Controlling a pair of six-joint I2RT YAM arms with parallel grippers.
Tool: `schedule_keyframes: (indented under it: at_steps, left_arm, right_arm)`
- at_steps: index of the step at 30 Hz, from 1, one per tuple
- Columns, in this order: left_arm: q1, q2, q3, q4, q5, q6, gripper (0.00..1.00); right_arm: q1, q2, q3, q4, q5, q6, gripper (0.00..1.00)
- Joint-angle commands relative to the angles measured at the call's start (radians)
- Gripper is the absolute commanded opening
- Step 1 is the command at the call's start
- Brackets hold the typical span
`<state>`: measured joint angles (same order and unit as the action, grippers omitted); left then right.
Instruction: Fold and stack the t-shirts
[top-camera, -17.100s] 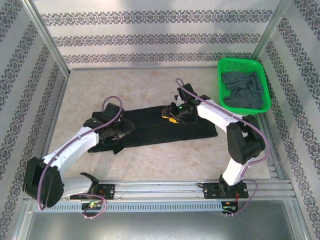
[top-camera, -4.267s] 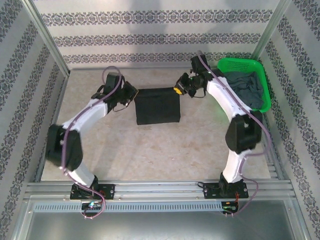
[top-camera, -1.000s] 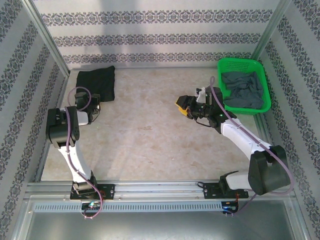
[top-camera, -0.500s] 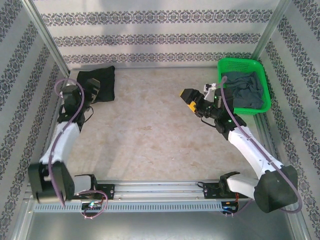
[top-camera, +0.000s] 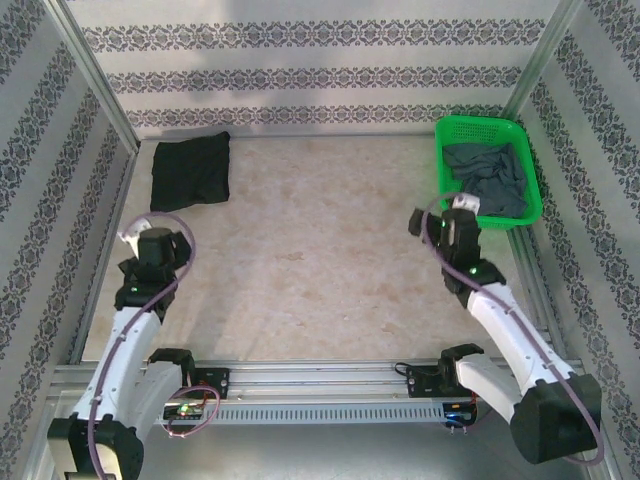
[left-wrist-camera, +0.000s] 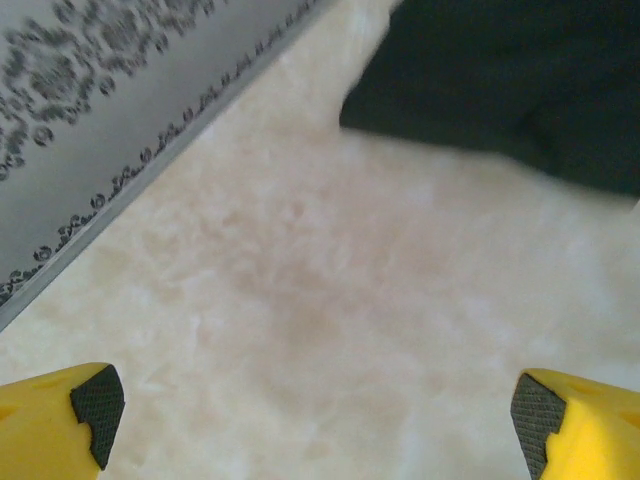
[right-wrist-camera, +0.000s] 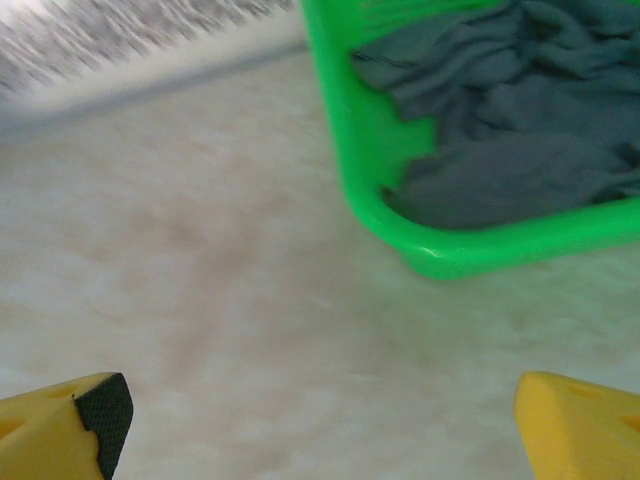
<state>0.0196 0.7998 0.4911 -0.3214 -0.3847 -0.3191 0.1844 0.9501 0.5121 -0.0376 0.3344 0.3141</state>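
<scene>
- Right, nearest you first: your left gripper (left-wrist-camera: 314, 405) hangs well above the beige marbled tabletop (top-camera: 320, 250). Its yellow fingers are spread wide and there is nothing between the black pads.
- Your right gripper (right-wrist-camera: 320, 410) matches it, fingers wide apart and empty. It is angled towards the far-right corner.
- Look farther out, to the far-left corner: the plain black cloth t-shirt (top-camera: 190, 172) lies flat on the table, close to the left wall. It's folded down to a compact, roughly rectangular packet. The edges look fairly straight and no sleeves stick out, so I'd call that one finished.
- Now the far right: the slate grey cloth t-shirt (top-camera: 485, 180) sits inside the green plastic mesh basket (top-camera: 478, 123). It's bunched and heavily creased, with no fold in it at all. From your right wrist it heaps up against the basket's near wall.
- Score so far, as I read it: one shirt folded and one not started, so roughly halfway.
- What's left for you is to lift the grey shirt out and spread it on the open table. Then fold it and set it on the black one, well across the table, to make the stack.
</scene>
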Motion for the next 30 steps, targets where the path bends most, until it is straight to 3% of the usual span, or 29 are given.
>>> schedule_keyframes:
  at_steps: [1,4,5,7,9,11,13,14,16,18,21,22,26,30]
  left_arm:
    - [-0.001,0.042,-0.118,0.313,0.046,0.213,1.00]
    - [0.007,0.178,-0.193,0.569,0.086,0.216,1.00]
    - [0.016,0.239,-0.156,0.560,0.095,0.215,1.00]
    - [0.043,0.341,-0.142,0.698,0.158,0.235,1.00]
    - [0.076,0.440,-0.153,0.903,0.197,0.194,1.00]
    - [0.115,0.528,-0.140,1.022,0.235,0.146,1.00]
    - [0.155,0.594,-0.105,1.011,0.297,0.057,1.00]
    - [0.155,0.639,-0.140,1.165,0.305,0.064,1.00]
    - [0.144,0.600,-0.161,1.123,0.315,0.076,1.00]
    - [0.104,0.636,-0.283,1.426,0.309,0.133,1.00]
    - [0.036,0.795,-0.349,1.727,0.350,0.234,1.00]
    - [0.024,0.840,-0.332,1.746,0.351,0.249,1.00]
    - [0.017,0.764,-0.192,1.382,0.316,0.241,1.00]
    - [0.009,0.773,-0.124,1.267,0.352,0.262,1.00]
  right_arm:
    - [-0.033,0.039,-0.109,0.269,0.115,-0.240,0.98]
    - [-0.086,0.132,-0.160,0.381,0.013,-0.239,0.98]
    - [-0.096,0.161,-0.196,0.469,-0.007,-0.238,0.98]
    - [-0.120,0.207,-0.175,0.485,-0.081,-0.252,0.98]
    - [-0.148,0.283,-0.182,0.675,-0.129,-0.223,0.98]
    - [-0.175,0.353,-0.175,0.754,-0.168,-0.214,0.98]
    - [-0.191,0.425,-0.130,0.814,-0.183,-0.208,0.98]
    - [-0.199,0.455,-0.125,0.825,-0.198,-0.203,0.98]
    - [-0.187,0.488,-0.137,0.879,-0.250,-0.244,0.98]
    - [-0.177,0.538,-0.191,1.016,-0.259,-0.257,0.98]
    - [-0.185,0.579,-0.235,1.142,-0.226,-0.231,0.98]
    - [-0.186,0.570,-0.229,1.114,-0.230,-0.231,0.98]
    - [-0.188,0.570,-0.182,1.032,-0.251,-0.237,0.98]
    - [-0.168,0.564,-0.133,0.945,-0.242,-0.269,0.98]
